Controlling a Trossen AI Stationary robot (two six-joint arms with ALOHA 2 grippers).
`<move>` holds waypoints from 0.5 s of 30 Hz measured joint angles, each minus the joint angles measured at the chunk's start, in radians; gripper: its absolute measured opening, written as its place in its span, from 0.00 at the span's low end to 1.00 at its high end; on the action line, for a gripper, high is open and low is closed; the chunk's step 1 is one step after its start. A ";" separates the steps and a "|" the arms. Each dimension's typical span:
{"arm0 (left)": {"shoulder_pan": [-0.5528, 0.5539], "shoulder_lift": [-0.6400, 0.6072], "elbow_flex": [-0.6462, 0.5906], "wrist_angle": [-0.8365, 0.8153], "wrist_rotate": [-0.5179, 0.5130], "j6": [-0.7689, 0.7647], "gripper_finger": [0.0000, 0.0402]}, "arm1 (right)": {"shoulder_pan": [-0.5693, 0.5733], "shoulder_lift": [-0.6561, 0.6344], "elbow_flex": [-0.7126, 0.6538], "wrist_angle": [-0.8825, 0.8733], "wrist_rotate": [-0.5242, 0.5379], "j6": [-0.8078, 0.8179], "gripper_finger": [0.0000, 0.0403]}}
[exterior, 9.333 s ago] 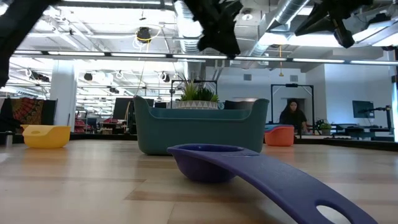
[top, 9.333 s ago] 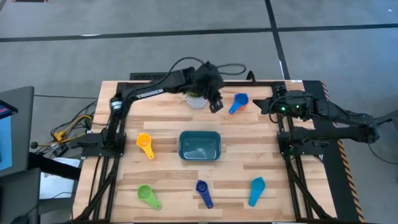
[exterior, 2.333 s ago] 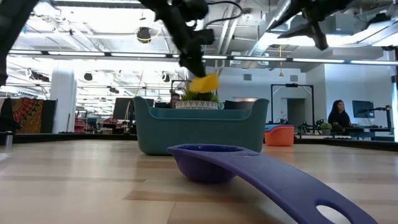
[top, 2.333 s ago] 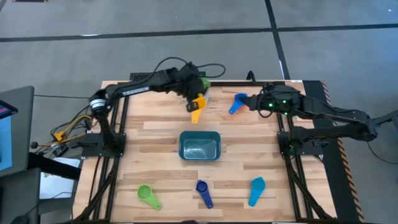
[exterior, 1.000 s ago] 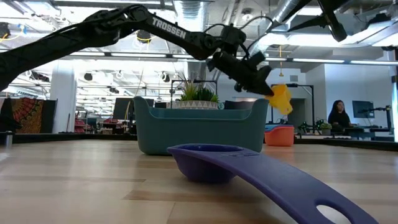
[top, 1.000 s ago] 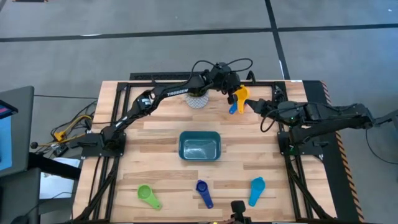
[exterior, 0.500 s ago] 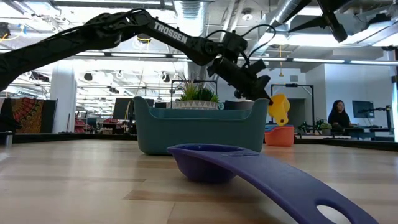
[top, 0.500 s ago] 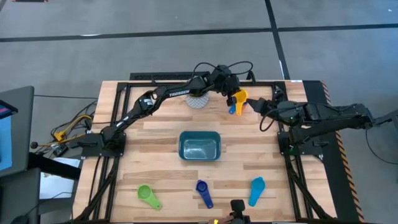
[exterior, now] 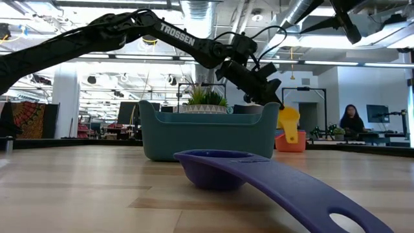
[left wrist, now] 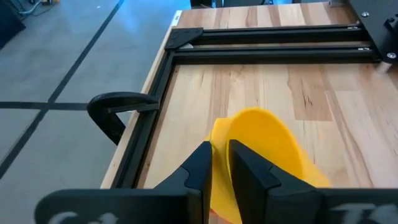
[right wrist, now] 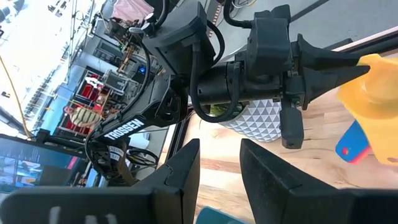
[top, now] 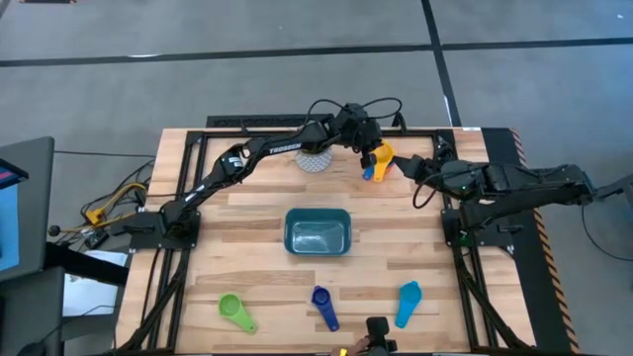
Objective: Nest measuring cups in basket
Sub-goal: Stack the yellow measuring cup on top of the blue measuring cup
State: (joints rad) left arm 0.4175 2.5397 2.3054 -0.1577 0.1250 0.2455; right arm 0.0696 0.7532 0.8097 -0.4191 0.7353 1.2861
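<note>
My left gripper [top: 372, 153] is at the table's far side, shut on a yellow measuring cup [top: 380, 155], which hangs over a blue cup [top: 369, 174]. In the low view the yellow cup [exterior: 288, 122] hangs in front of an orange cup [exterior: 292, 142]. My right gripper [top: 407, 176] is open and empty just right of them. The dark teal basket [top: 317, 232] stands at the table's middle. Green [top: 234, 311], dark blue [top: 322, 305] and light blue [top: 407, 302] cups lie near the front edge. My left gripper pinches the yellow cup's edge [left wrist: 221, 155] between its two fingers, and the bowl [left wrist: 270, 143] bulges out past one finger. The fingers [exterior: 265, 90] slant down toward the table's right. The cup hangs below them; whether it touches the blue cup I cannot tell.
A white pot with a green plant [top: 313, 158] stands just left of my left gripper, behind the basket. The dark blue cup [exterior: 220, 168] lies close before the low camera. Black frame rails [left wrist: 267, 43] run along the far edge. A person [exterior: 351, 123] stands in the room behind.
My left gripper has gone down with the yellow cup toward the blue cup and a little toward the table's right. The cup now hangs lower, in front of the orange cup in the low view.
</note>
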 joint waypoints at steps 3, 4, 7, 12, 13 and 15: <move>0.000 0.000 0.000 0.000 -0.001 -0.001 0.13 | 0.000 0.000 0.000 0.001 0.000 0.000 0.34; 0.000 0.000 0.000 0.000 -0.001 -0.001 0.14 | 0.000 0.000 0.000 0.002 0.000 0.000 0.34; 0.000 0.000 0.000 0.000 -0.001 0.008 0.14 | 0.000 0.000 0.000 0.005 0.000 0.000 0.34; 0.000 0.000 0.000 -0.005 -0.001 0.010 0.15 | 0.000 0.000 0.000 0.009 -0.001 0.000 0.34; 0.000 0.000 0.000 -0.005 -0.001 0.005 0.15 | 0.000 0.000 0.000 0.009 -0.001 0.000 0.34; 0.000 0.000 0.000 -0.007 -0.001 -0.005 0.15 | 0.000 0.000 0.000 0.009 -0.001 0.000 0.34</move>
State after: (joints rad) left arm 0.4176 2.5393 2.3054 -0.1652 0.1238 0.2403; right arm 0.0696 0.7532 0.8097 -0.4103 0.7345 1.2858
